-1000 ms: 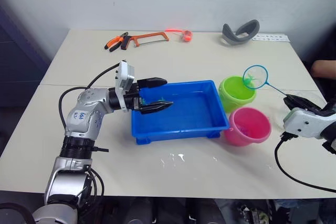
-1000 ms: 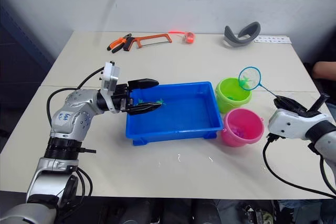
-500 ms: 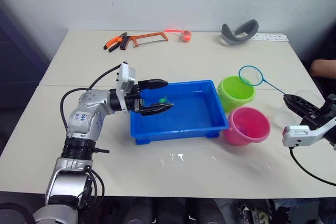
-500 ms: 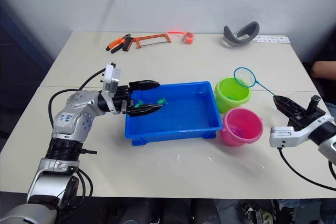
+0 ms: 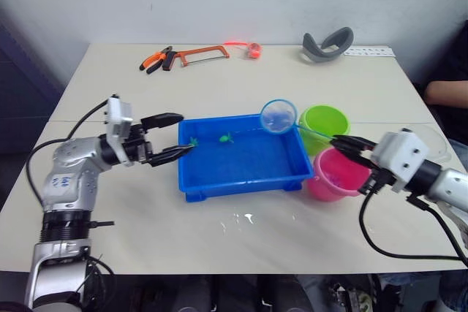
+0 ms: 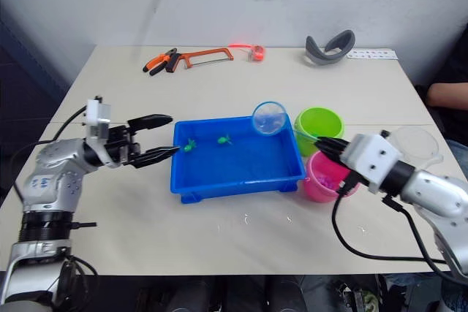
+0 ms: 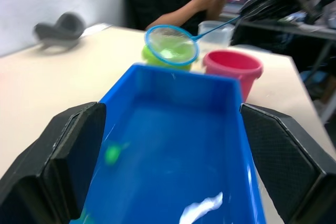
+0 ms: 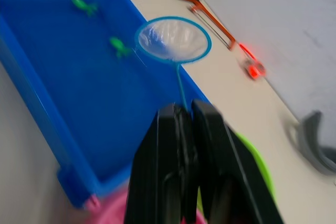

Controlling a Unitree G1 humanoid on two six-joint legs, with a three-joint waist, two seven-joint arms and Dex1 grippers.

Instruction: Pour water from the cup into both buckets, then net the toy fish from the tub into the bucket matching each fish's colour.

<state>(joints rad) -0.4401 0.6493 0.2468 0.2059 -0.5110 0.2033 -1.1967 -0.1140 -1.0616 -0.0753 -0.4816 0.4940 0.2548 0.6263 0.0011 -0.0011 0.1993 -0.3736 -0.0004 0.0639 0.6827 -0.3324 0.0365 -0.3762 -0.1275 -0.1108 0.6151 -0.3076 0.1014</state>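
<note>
— Pale beige table (image 5: 241, 85) against a whitish wall. What is the biggest thing on it?

— A tub (image 5: 245, 177), bright blue glossy plastic, shallow and rectangular with a rim, near the middle. It holds two tiny green toy fish (image 5: 226, 137) near its far wall, on a blue floor with a wet sheen.

— And beside it?

— Two round plastic buckets, just off its right end. The lime green bucket (image 5: 325, 120) stands farther back, the pink bucket (image 5: 330, 179) nearer, the two close together. Small purple things lie inside the pink one; what lies inside the green one cannot be told. A clear cup (image 6: 414, 142) stands further right, near the table edge.

— Where is the net?

— The net (image 5: 278, 116) has a round blue hoop with fine pale mesh and a thin light blue stick. The hoop hangs over the tub's far right corner, above the rim. The right gripper (image 8: 181, 116) is clamped on the stick, fingers pressed together.

— And the other arm?

— The left gripper (image 5: 172, 137) sits just outside the tub's left end, its black fingers (image 7: 71, 161) spread apart, holding nothing.

— Anything at the back?

— An orange hacksaw (image 5: 205, 52), orange pliers (image 5: 155, 61) and a grey curved piece (image 5: 327, 43). A person in dark clothes sits beyond the right edge.
</note>
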